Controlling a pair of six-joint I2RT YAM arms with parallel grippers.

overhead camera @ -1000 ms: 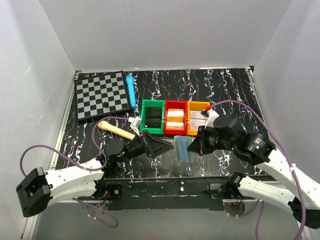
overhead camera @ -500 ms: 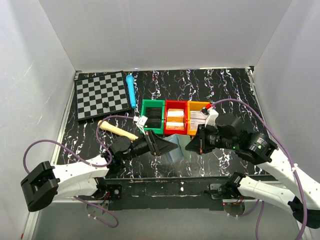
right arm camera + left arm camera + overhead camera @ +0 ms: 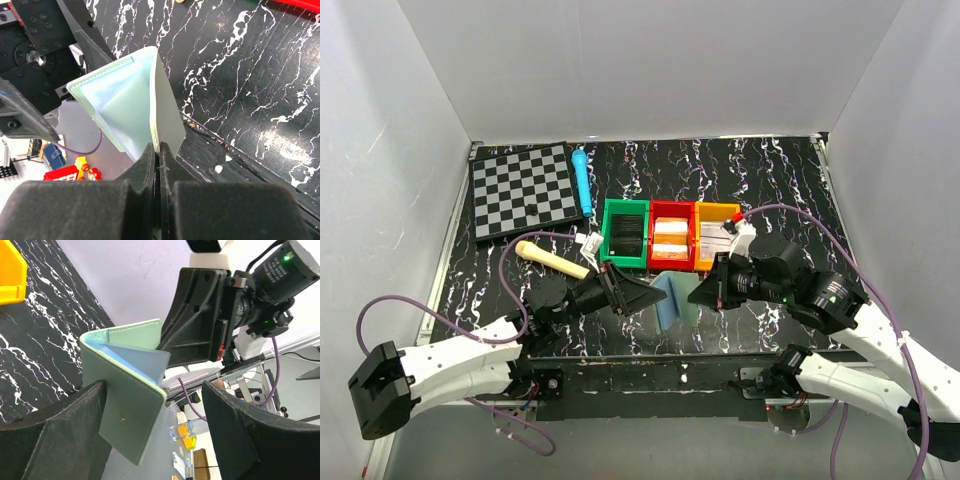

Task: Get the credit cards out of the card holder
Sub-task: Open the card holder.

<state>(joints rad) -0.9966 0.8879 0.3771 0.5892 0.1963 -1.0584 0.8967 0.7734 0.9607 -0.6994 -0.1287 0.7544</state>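
Note:
The card holder [image 3: 667, 296] hangs half open above the table's near edge, grey-green outside and pale blue inside. My right gripper [image 3: 695, 293] is shut on the edge of one flap [image 3: 167, 120], its jaws [image 3: 159, 150] pressed flat on it. My left gripper [image 3: 655, 295] is open around the other flap [image 3: 127, 410]. That flap rests against the left finger [image 3: 75, 415], and a wide gap stays to the right finger [image 3: 235, 425]. The credit cards are hidden: only plain blue panels [image 3: 120, 107] show inside.
Behind the holder stand a green bin [image 3: 625, 232], a red bin [image 3: 671, 238] and an orange bin [image 3: 717, 235] with small flat items. A chessboard [image 3: 520, 190], a blue pen [image 3: 583, 180] and a wooden stick [image 3: 552, 258] lie at the left.
The right gripper carried the card holder a little left, toward the left gripper. The left gripper pushed forward, then eased back, and its jaws narrowed slightly around the free flap.

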